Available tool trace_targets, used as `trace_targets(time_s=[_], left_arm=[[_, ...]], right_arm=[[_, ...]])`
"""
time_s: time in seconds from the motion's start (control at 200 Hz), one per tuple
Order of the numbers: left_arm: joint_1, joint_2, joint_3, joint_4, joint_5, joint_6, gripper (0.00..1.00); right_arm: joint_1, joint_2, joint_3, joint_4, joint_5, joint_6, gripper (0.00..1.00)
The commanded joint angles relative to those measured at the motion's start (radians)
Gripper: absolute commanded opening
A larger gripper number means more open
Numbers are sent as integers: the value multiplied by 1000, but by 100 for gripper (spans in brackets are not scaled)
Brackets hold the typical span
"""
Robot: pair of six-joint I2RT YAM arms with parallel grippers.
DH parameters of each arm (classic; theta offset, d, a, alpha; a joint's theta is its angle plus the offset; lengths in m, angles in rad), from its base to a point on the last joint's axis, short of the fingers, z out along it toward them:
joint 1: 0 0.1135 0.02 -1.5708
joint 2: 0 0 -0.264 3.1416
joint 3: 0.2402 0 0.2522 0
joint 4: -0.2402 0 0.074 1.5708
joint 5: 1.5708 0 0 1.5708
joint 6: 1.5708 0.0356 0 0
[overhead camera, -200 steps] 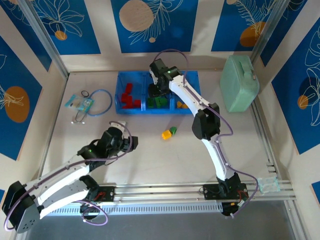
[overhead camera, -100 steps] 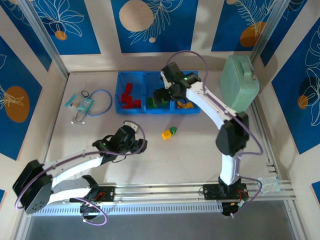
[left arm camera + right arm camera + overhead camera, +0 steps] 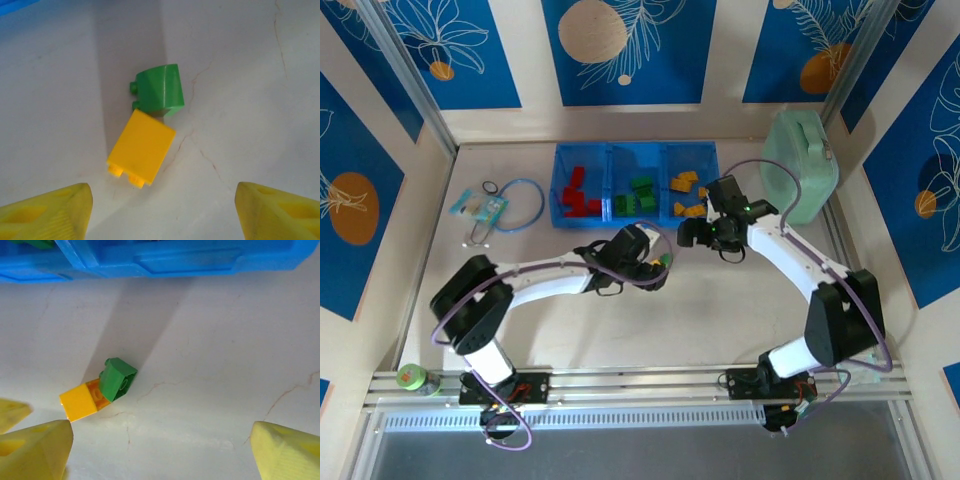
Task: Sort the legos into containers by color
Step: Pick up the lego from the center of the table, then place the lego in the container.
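1. The left claw hangs over the table with its yellow fingertips spread wide and nothing between them.
2. Just ahead of that gap lies a yellow brick, its studs turned back toward the claw.
3. Touching the yellow brick's far corner is a green brick, studs pointing to the claw's left. Whether it leans on the yellow one or merely abuts it cannot be told.
4. The right claw is also wide apart and empty. The same pair sits ahead of it and toward its left fingertip.
5. Beyond both claws stands the blue tray: red bricks in its left compartment, green in the middle, yellow and orange in the right.
6. Both loose bricks look light, rigid and glossy, so likely to skid if only clipped at a corner.
7. The safest hold on the yellow brick is probably across its two flat, parallel sides, clear of the studs.
8. Because the two bricks touch, a finger coming down beside one may well nudge the other.
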Motion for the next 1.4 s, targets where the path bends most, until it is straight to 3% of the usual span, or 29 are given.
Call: trace_targets(time_s=[0.0,0.26,0.42,0.48,0.615,0.75,1.026,1.396], left_arm=[[4,82,91,-51,22,63,75],[3,200,202,-184,-98,107,74],[3,230,207,-192,-92,116,70],[3,243,210,-190,-84,111,64],[3,214,200,-178,-87,99,35],[10,139,192,-163,-95,110,26],[53,48,306,-140,-34,129,25],[129,333,728,-229,65,169,26]], right_arm=[[-21,-74,-42,51,-55,24,92],[-62,-146,-129,83,-85,38,92],[-78,-157,-162,112,-110,44,92],[-81,-155,-164,116,-116,44,92],[-84,-165,-162,115,-116,41,91],[-98,-188,-178,120,-100,50,91],[-151,-246,-261,149,-61,160,90],[-159,-368,-301,111,-64,171,90]])
